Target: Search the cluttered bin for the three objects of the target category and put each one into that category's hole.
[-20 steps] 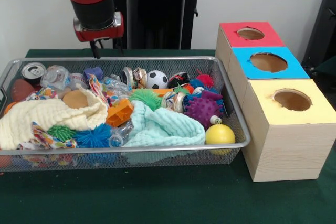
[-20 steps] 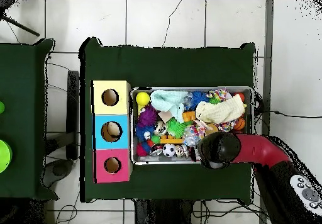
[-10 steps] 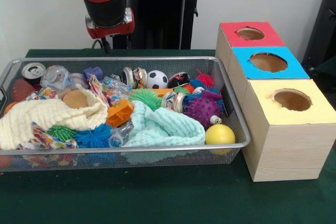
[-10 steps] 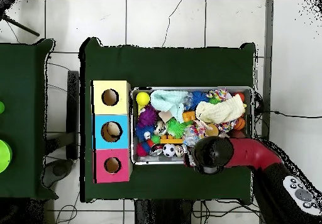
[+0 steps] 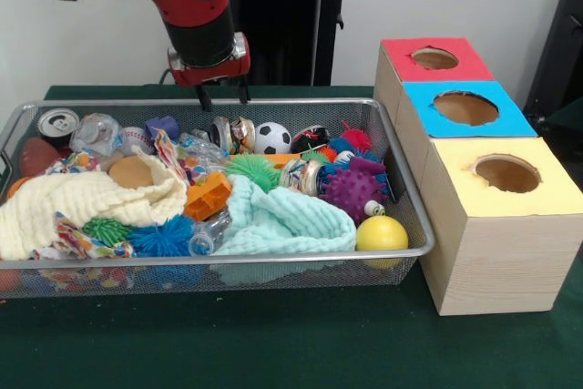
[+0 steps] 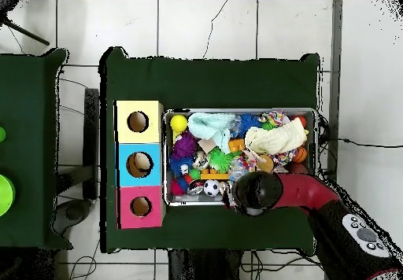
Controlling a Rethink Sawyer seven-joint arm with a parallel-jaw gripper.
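Note:
A wire mesh bin (image 5: 273,260) holds mixed clutter: a soccer ball (image 5: 271,138), a yellow ball (image 5: 382,234), a purple spiky ball (image 5: 352,190), crushed cans (image 5: 241,132), an upright can (image 5: 58,123), and cream (image 5: 82,198) and mint (image 5: 282,220) cloths. My gripper (image 5: 223,96) hangs open and empty above the bin's far rim, just left of the soccer ball. Three boxes with holes stand beside the bin: red (image 5: 455,47), blue (image 5: 506,120), yellow (image 5: 547,193). From overhead, the arm (image 6: 250,194) hides the gripper at the bin (image 6: 236,110) edge.
Orange blocks (image 5: 208,196), blue and green spiky toys (image 5: 162,239) and plastic bottles (image 5: 96,132) fill the rest of the bin. The robot's black pedestal (image 5: 273,25) rises behind the bin. Green cloth covers the table (image 5: 273,343).
The arm has swung along the bin's far rim toward the soccer ball, rightward in the front view. The gripper stays open and empty. Nothing in the bin moved.

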